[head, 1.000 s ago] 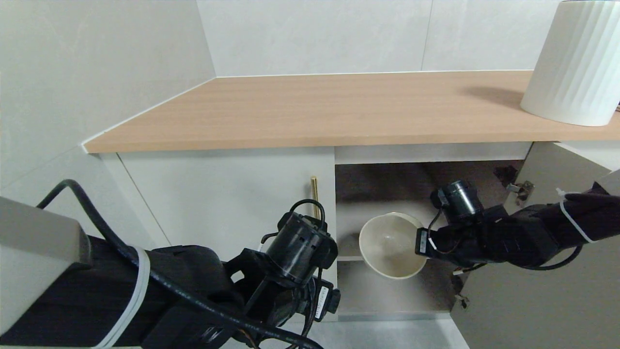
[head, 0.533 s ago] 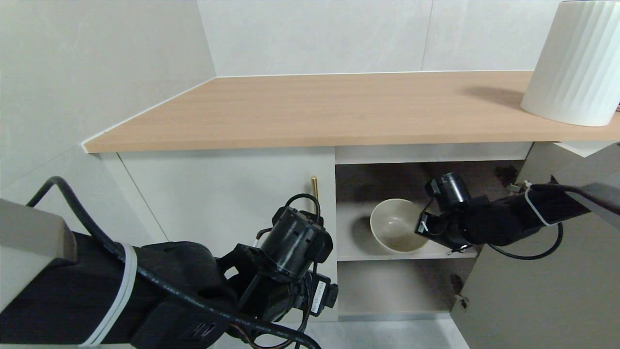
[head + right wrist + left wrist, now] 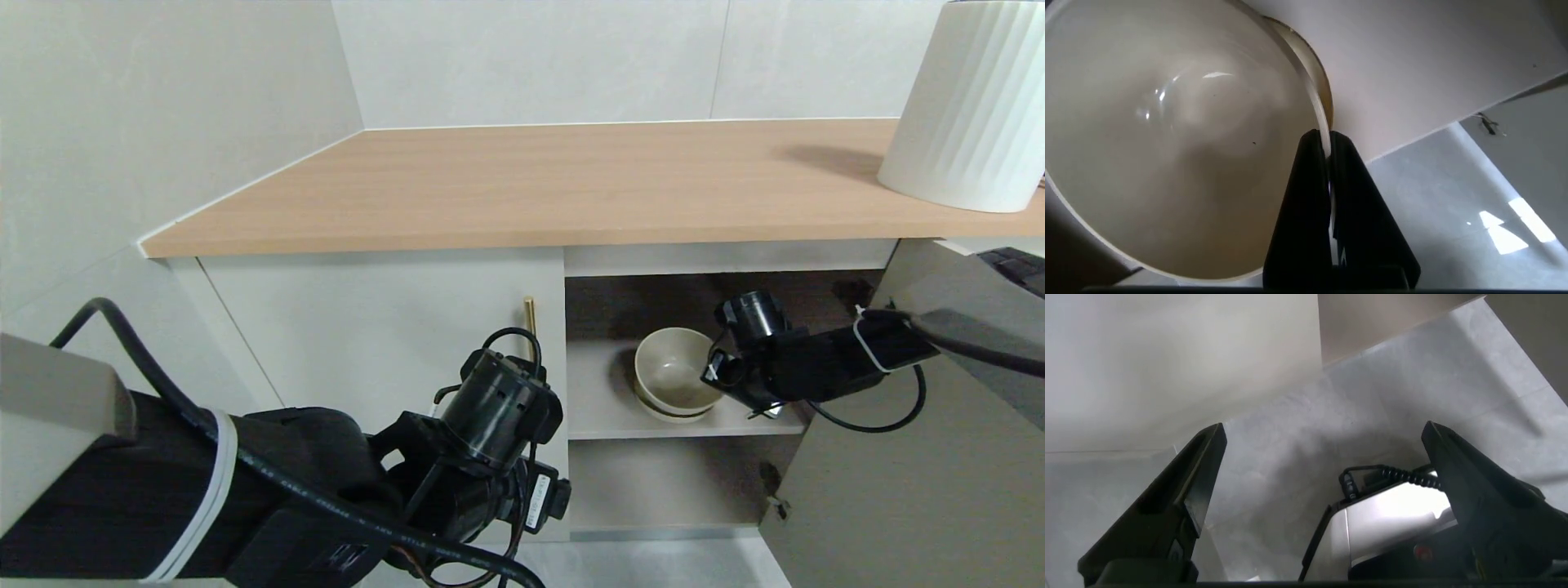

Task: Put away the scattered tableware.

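On the cabinet shelf [image 3: 600, 404], I'm setting down the cream bowl [image 3: 671, 377]. My right gripper [image 3: 1328, 159] is pinching its rim on the side nearer the open cabinet door [image 3: 890, 465], one finger inside and one outside, clamped tight on the wall. Bowl is sitting upright, mid-shelf, and appears to be resting in a second dish [image 3: 1310, 61] whose tan rim is peeking out underneath. Can't confirm full contact from these angles.

My left gripper [image 3: 1323, 457] is hanging off to the left of the shelf, outside the cabinet and in front of the closed door [image 3: 375, 327]. Its fingers are spread wide, carrying nothing, pointing at the floor tiles [image 3: 1290, 482].

I'm judging the placement as nearly done, so this is how I'm planning the release:
- Getting the bowl's weight fully onto the dish below before opening.
- Lowering slowly and straight down, no sideways drag. Ceramic on ceramic chips easily, and the lower dish may slide if pushed.
- Opening only enough to clear the rim, since the inner finger is sitting against the bowl wall and could tip it.
- Backing out along the arm's own line toward the shelf's front edge, staying clear of the open door.
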{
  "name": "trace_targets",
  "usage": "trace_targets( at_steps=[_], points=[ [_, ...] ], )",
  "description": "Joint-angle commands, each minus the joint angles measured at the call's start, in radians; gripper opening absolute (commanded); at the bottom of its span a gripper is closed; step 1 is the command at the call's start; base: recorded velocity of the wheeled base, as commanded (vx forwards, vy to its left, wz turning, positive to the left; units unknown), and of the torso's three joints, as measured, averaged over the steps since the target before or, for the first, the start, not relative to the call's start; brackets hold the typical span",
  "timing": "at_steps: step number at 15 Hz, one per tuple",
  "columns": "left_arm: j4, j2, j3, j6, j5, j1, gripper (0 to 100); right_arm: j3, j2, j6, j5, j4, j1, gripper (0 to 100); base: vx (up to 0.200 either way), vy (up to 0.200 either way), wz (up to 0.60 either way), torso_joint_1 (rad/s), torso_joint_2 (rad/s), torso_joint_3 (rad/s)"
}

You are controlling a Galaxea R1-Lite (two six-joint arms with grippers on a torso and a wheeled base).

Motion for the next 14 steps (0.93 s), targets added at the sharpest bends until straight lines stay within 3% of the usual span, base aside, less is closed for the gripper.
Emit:
trace_targets(
  at_steps=[1, 8, 9, 14],
  points=[
    [0.0, 0.004, 0.0, 0.0, 0.001, 0.0, 100, -0.02, 0.022, 0.001, 0.0, -0.001, 0.0, 0, 0.0, 0.0, 0.0, 0.0, 0.0, 0.0],
    [0.0, 0.008, 0.0, 0.0, 0.001, 0.0, 100, -0.033, 0.03, -0.001, 0.006, 0.0, 0.001, 0, 0.0, 0.0, 0.0, 0.0, 0.0, 0.0],
    [0.0, 0.008, -0.002, 0.0, 0.001, 0.0, 100, -0.033, 0.03, -0.001, 0.006, 0.0, 0.001, 100, 0.0, 0.0, 0.0, 0.0, 0.0, 0.0],
    [0.0, 0.01, -0.002, 0.0, 0.001, 0.007, 100, -0.022, 0.017, -0.004, 0.011, 0.007, 0.01, 100, 0.0, 0.0, 0.0, 0.0, 0.0, 0.0]
  ],
)
